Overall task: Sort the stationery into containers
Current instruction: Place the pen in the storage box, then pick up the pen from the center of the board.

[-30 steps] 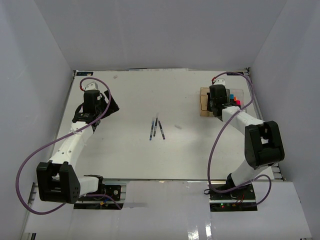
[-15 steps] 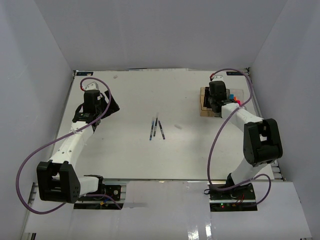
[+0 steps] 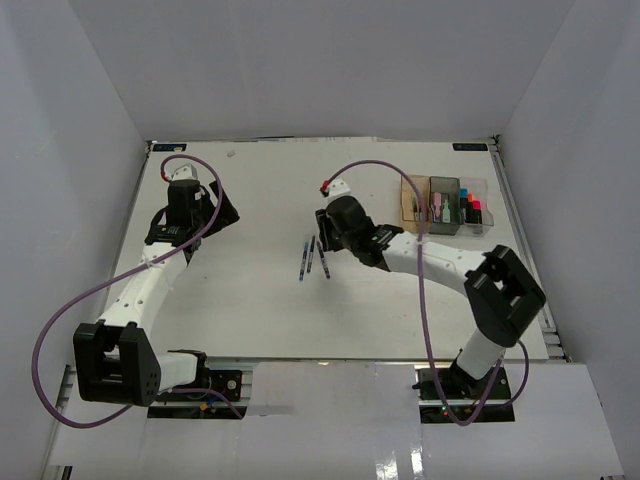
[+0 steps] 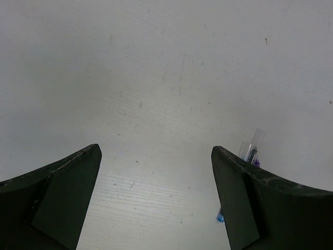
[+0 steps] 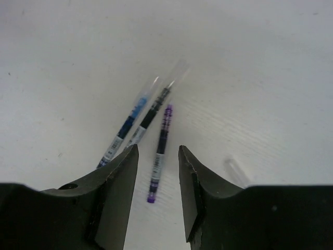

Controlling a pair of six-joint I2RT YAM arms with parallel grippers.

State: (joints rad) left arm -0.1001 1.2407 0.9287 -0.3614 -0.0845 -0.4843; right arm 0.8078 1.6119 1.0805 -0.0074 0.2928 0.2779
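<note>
Three thin pens lie side by side at the table's middle: a blue one point(image 3: 302, 262), a black one point(image 3: 311, 254) and a purple one point(image 3: 323, 261). My right gripper point(image 3: 326, 243) hovers over them, open and empty. In the right wrist view its gripper point(image 5: 158, 148) straddles the purple pen point(image 5: 161, 136), beside the black pen point(image 5: 151, 117) and the blue pen point(image 5: 125, 130). The amber bin point(image 3: 412, 205), grey bin point(image 3: 442, 203) and clear bin point(image 3: 474, 210) stand in a row at the far right, holding markers and highlighters. My left gripper point(image 3: 222, 212) is open and empty at the far left point(image 4: 155, 150).
A small clear cap point(image 5: 237, 169) lies on the table just right of the pens. The pens' ends show at the right edge of the left wrist view point(image 4: 252, 152). White walls enclose the table on three sides.
My right arm has swung from over the bins at the far right to the table's middle, above the three pens. The bins are now uncovered. The left arm has not moved.
</note>
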